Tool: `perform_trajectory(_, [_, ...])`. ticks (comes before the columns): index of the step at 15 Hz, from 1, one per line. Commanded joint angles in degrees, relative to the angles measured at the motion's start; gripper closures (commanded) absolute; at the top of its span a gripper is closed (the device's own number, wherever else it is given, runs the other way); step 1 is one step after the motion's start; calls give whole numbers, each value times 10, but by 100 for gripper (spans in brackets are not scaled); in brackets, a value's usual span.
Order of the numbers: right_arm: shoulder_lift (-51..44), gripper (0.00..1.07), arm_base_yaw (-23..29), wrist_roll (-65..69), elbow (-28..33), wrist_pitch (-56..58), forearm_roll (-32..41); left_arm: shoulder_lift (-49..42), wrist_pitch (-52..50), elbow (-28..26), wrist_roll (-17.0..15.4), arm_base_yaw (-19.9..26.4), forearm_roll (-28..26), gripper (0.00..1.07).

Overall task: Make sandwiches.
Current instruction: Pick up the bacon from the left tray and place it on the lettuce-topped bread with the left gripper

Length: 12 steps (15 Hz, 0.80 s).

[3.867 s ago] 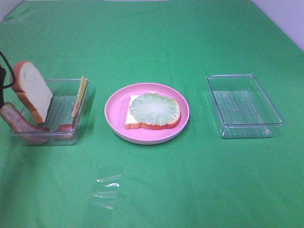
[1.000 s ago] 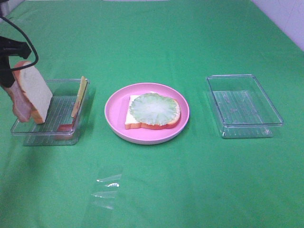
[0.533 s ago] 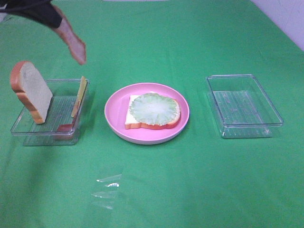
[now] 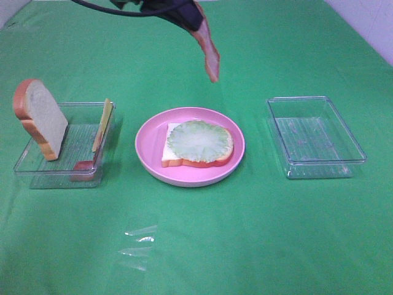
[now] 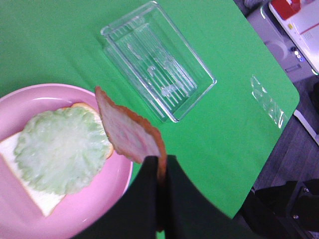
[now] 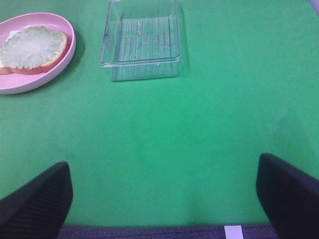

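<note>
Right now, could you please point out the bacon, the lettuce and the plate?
bacon [image 4: 209, 56]: exterior high view, middle of the hanging strip.
lettuce [image 4: 199, 141]: exterior high view, centre of the leaf.
plate [image 4: 149, 147]: exterior high view, bare left part.

**Sandwich half built, bacon in the air**

A white toy bread slice with orange-brown crust [image 4: 173, 153] lies flat on the round pink plate [image 4: 147, 157]. A pale green ruffled lettuce round [image 4: 199, 141] lies flat on top and covers most of it. A reddish-brown bacon strip [image 4: 209, 52] hangs tilted in the air close to the plate, touching nothing below. Its upper end is pinched in the closed left gripper [image 5: 162, 172]. The second bread slice [image 4: 43, 120] stands on edge, leaning, at the left end of the clear plastic tray [image 4: 80, 104]. The thin yellow cheese slice [image 4: 103, 125] leans against that tray's right wall.
</note>
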Motion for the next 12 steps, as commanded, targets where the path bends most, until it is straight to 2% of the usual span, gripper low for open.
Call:
perform_trajectory(1, [-18, 12, 1, 1, 1, -2, 3, 46, 6, -37, -1, -25, -15, 107])
perform_trajectory(3, [-18, 12, 1, 1, 1, -2, 3, 99, 10, -64, -1, -46, -15, 107])
perform_trajectory(8, [-18, 12, 1, 1, 1, -2, 3, 156, 12, -64, 0, -53, -8, 107])
perform_trajectory(11, [-18, 12, 1, 1, 1, -2, 3, 182, 23, -62, -1, -53, 52, 107])
perform_trajectory(12, [-18, 12, 1, 1, 1, -2, 3, 183, 23, -62, -1, -53, 53, 107])
